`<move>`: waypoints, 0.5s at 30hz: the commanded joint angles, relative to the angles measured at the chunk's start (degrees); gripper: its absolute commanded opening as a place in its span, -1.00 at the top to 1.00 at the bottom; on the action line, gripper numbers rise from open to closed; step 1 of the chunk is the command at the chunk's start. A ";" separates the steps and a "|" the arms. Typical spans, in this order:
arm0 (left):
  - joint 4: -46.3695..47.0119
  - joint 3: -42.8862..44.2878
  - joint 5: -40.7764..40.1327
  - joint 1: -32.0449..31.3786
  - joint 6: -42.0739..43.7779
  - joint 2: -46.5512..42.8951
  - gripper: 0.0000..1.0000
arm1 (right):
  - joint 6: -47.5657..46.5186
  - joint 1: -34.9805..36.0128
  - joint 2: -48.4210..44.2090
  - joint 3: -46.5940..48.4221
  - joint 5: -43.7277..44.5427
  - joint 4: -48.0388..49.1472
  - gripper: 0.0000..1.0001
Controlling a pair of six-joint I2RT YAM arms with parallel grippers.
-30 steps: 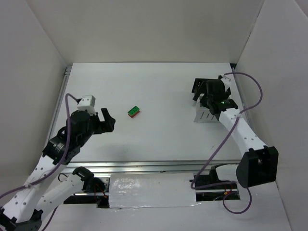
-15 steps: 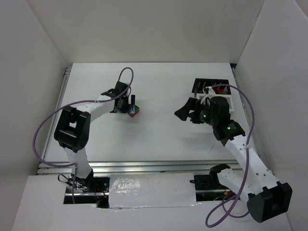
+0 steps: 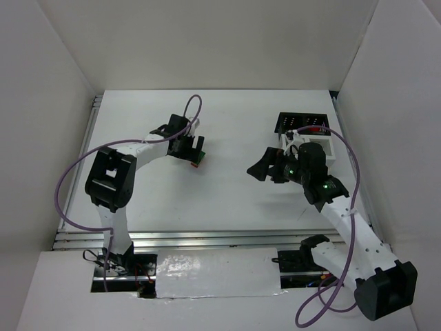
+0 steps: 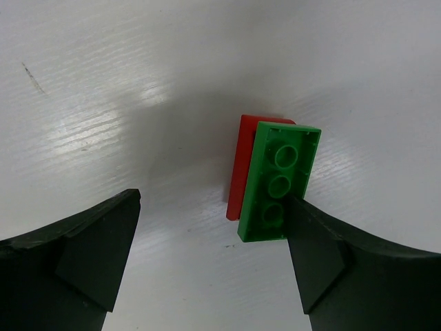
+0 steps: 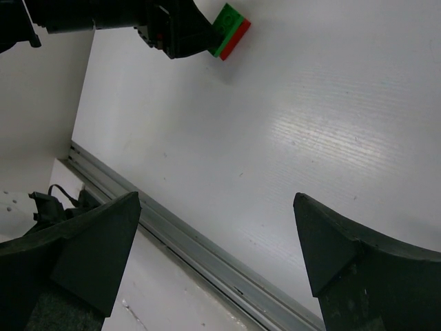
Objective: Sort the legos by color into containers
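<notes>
In the left wrist view we see the left gripper (image 4: 213, 248) spread wide and holding nothing, its two dark fingers cut off by the lower edge of the frame. The stacked lego (image 4: 275, 183), a green brick on a red one, lies flat on the white table (image 4: 138, 83) right of centre. The finger at lower right covers the green brick's near corner, and we cannot tell whether it touches. Only a strip of the red brick shows beside the green.

From above, this gripper hides only part of the lego, left of the frame's centre. The right gripper (image 5: 217, 241) also gapes fully with nothing between its fingers, hanging over bare table near the middle of the overhead view.

At the upper right there, the black container (image 3: 301, 123) shows its slots, while the right arm covers part of the white container (image 3: 331, 148) just below it. A red patch (image 3: 318, 129) sits where the two meet, too small for us to identify.
</notes>
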 commanded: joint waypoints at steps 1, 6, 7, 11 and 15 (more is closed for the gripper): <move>0.61 1.72 2.88 -0.27 0.25 0.24 -0.94 | -1.00 0.50 0.28 -0.10 -1.39 3.05 -0.99; -0.53 2.43 -1.87 -2.73 -1.16 -2.47 -0.94 | -1.09 0.58 0.89 -0.53 -1.13 3.41 -0.99; -1.06 2.69 -1.87 -3.00 -1.43 -2.83 -0.94 | -1.09 0.58 0.89 -0.97 -1.13 3.84 -0.99; -0.45 2.26 -5.11 -4.67 -2.22 -5.89 -0.96 | -0.56 1.11 1.42 -1.42 -1.48 4.55 -0.99; 1.04 1.91 -8.10 -5.37 -4.06 -8.37 -0.98 | -0.91 1.55 1.69 -1.24 -1.13 4.11 -0.99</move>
